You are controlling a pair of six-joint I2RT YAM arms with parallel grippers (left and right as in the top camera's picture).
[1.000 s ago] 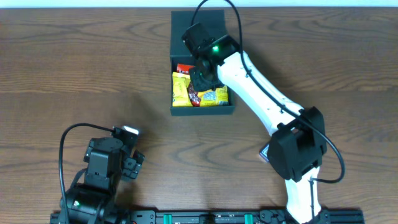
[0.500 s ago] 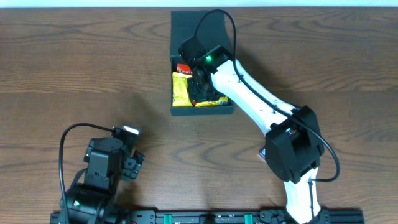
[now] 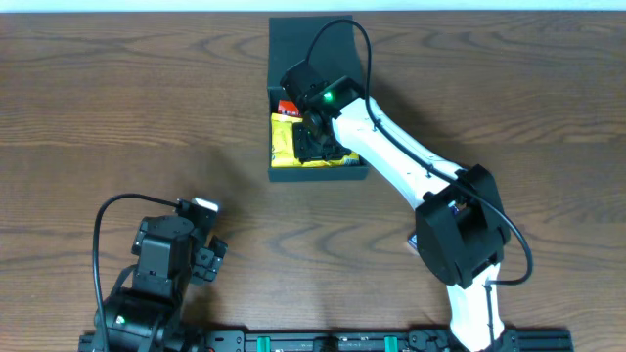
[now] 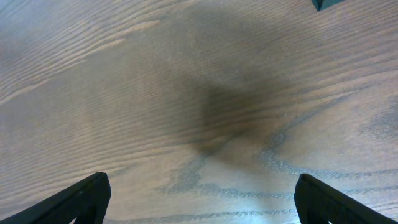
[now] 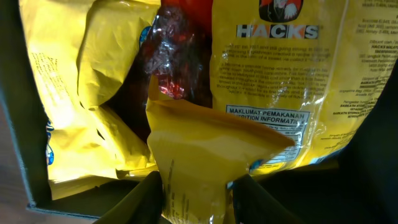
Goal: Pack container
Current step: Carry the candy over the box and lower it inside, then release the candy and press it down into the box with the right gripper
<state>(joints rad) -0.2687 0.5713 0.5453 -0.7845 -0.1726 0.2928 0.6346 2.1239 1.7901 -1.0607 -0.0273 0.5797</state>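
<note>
The container (image 3: 319, 173), a dark teal-black box with its flap lid (image 3: 293, 39) standing open at the far side, sits at the back middle of the table. Yellow snack packets (image 3: 284, 142) and a red one (image 3: 287, 108) lie inside. My right gripper (image 3: 315, 137) reaches down into the box and is opening around a yellow packet (image 5: 205, 168), above other yellow packets (image 5: 280, 68) and a red wrapper (image 5: 171, 59). My left gripper (image 4: 199, 199) is open and empty over bare wood at the front left.
A small blue-and-white packet (image 3: 415, 242) lies on the table beside the right arm's base, partly hidden. A corner of the box shows at the top right of the left wrist view (image 4: 326, 4). The left arm (image 3: 166, 259) rests at the front left.
My right gripper moved from above the box's middle down and slightly left into the box with the yellow packet. The left arm has not moved.
</note>
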